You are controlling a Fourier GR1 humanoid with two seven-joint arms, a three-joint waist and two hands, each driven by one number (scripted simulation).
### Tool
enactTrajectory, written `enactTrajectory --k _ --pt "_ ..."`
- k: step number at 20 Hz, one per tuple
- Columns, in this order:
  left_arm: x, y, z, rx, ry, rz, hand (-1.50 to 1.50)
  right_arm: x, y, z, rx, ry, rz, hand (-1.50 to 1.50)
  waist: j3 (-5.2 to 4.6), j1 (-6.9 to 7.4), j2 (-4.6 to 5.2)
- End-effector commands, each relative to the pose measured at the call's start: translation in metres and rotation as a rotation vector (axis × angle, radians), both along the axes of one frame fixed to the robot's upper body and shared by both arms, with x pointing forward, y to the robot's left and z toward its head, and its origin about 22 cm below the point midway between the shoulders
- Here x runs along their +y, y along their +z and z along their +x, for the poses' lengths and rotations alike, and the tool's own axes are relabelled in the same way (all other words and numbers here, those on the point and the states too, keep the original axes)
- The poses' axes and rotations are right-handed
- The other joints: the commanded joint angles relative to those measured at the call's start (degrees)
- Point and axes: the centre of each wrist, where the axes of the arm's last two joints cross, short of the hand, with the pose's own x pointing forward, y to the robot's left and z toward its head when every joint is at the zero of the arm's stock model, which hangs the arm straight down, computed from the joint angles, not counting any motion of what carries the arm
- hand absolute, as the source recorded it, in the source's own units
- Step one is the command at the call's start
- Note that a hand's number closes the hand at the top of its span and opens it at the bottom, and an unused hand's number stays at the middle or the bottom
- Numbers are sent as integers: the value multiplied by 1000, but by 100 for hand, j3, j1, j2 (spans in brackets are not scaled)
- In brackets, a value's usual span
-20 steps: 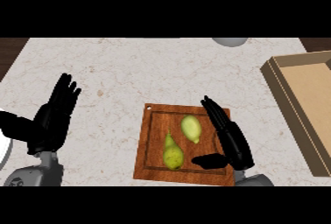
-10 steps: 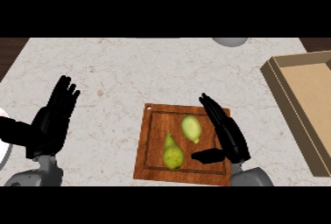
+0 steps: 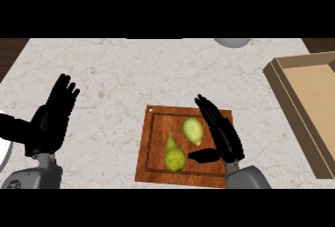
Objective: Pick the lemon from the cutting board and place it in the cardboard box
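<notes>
the robot's right hand (image 3: 221, 133) is edging left across the wooden cutting board (image 3: 157, 170), drawing closer to the lemon (image 3: 193, 131) than it was a second ago. its straight fingers are now lying just beside the fruit. the hand is open and gripping nothing, its thumb pointing toward a green pear (image 3: 173, 155) that is sharing the board. the lemon itself is sitting unmoved on the board, close to the near edge of the marbled worktop (image 3: 131, 75). the left hand (image 3: 56, 117) is resting open, fingers up, near the worktop's left edge, barely shifted. the cardboard box (image 3: 292, 111) is waiting at the right edge, well apart from the board. the approach appears to be closing, with the grasp, lift and carry to the box not yet done.
</notes>
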Motion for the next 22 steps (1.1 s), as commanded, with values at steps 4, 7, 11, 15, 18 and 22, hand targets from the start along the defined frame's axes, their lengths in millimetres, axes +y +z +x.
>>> enactTrajectory --k 4,7,11,15,18,22 --pt "-11 -13 7 -3 -4 -2 0 7 -6 10 -18 -3 -9 -150 14 7 19" --pt "-7 -5 -4 -15 15 8 0 7 -6 11 -68 25 -53 150 14 15 17" --pt "0 9 5 -6 10 -8 0 6 -21 5 -147 20 -132 150 14 11 18" --pt "-12 -3 4 10 0 -5 0 12 -22 -7 -97 -20 -192 150 13 -2 17" --pt "0 0 0 7 6 10 0 14 0 14 98 -80 -409 150 -6 6 1" --pt "-1 2 -5 7 7 10 0 46 17 20 202 -115 -591 150 -5 43 -17"
